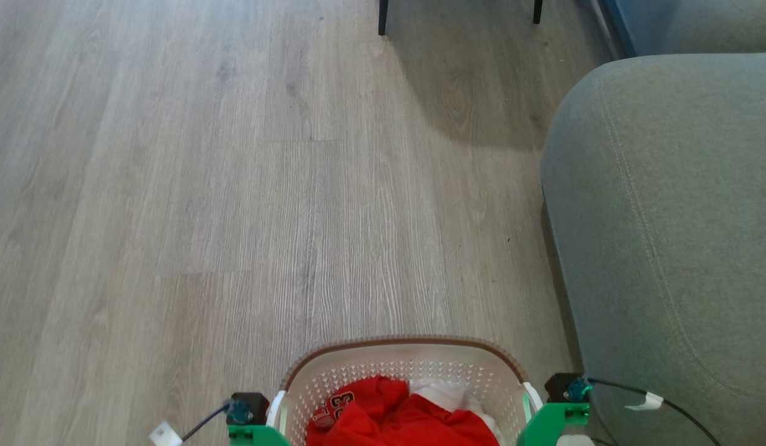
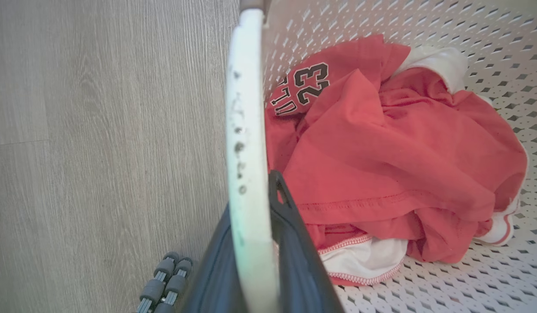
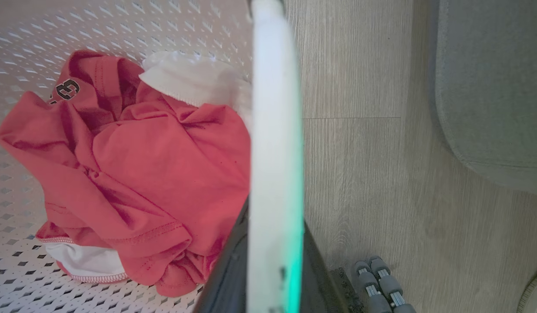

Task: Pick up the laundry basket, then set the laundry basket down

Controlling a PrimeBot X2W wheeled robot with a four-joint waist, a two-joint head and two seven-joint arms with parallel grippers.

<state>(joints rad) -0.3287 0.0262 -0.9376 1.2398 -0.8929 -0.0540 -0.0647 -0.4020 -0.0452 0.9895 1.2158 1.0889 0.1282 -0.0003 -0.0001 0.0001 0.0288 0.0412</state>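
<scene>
Left of the grey sofa (image 1: 668, 217), laundry basket (image 1: 408, 362) gripped at both sides, left gripper (image 2: 251, 208) closed around one white handle (image 2: 246, 108), right gripper (image 3: 275, 243) closed around the other, red clothes (image 2: 381, 152) held inside.

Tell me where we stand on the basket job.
Done: the grasp. The left tool and right tool each clamp a white handle of the basket. In hand: the pick-up, with red clothes inside; I cannot tell whether it has cleared the floor. Left: finishing the lift, then setting it down.
</scene>
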